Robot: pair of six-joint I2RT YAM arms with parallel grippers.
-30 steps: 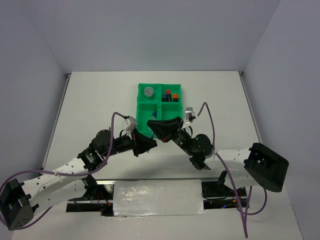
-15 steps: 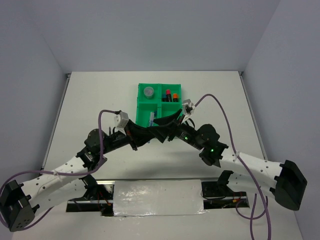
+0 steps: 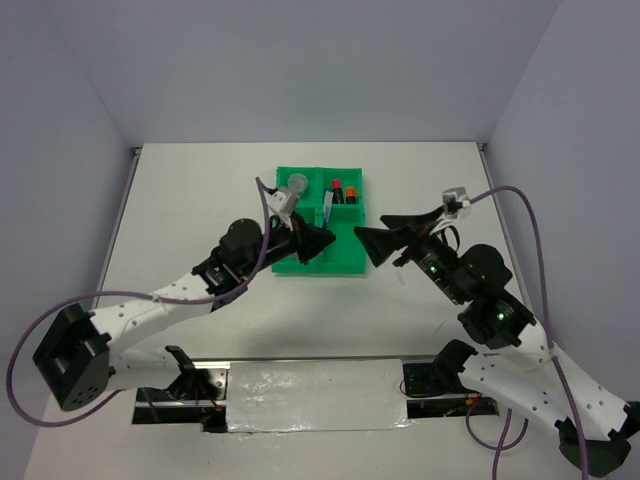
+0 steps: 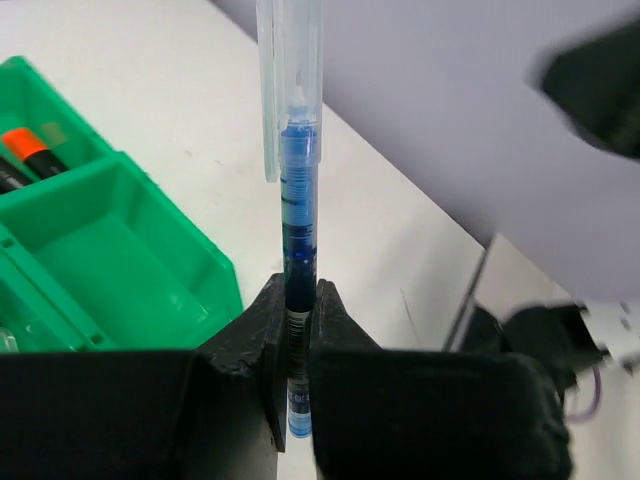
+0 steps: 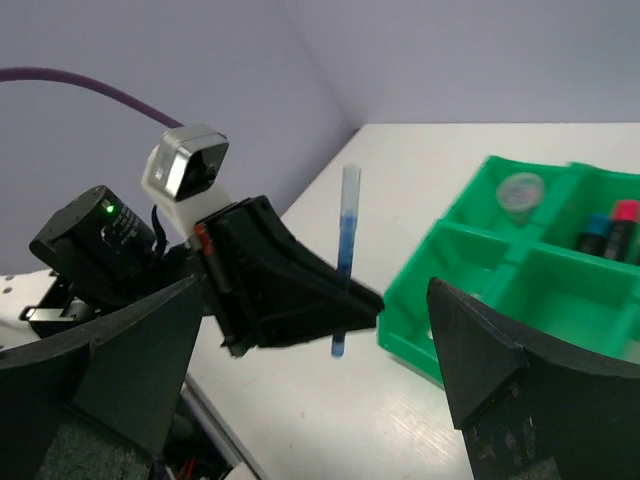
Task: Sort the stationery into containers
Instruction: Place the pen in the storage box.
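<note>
Blue-ink pen [image 4: 300,200], clear cap, upright in left gripper [image 4: 297,305].

One bright green plastic rectangular tray [image 3: 343,252] with four compartments stands on one white bench [image 3: 200,200]. It holds one round grey disc [image 3: 297,183], far left, and three black markers [image 3: 338,190] with coloured caps, far right. There is one thin blue pen [image 4: 300,200], clear-capped.

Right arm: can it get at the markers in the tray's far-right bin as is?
Probably yes. The right gripper is open and empty just right of the tray, and the markers lie uncovered. The left gripper, shut on the blue pen above the tray's middle, sits close and could crowd the approach.
</note>
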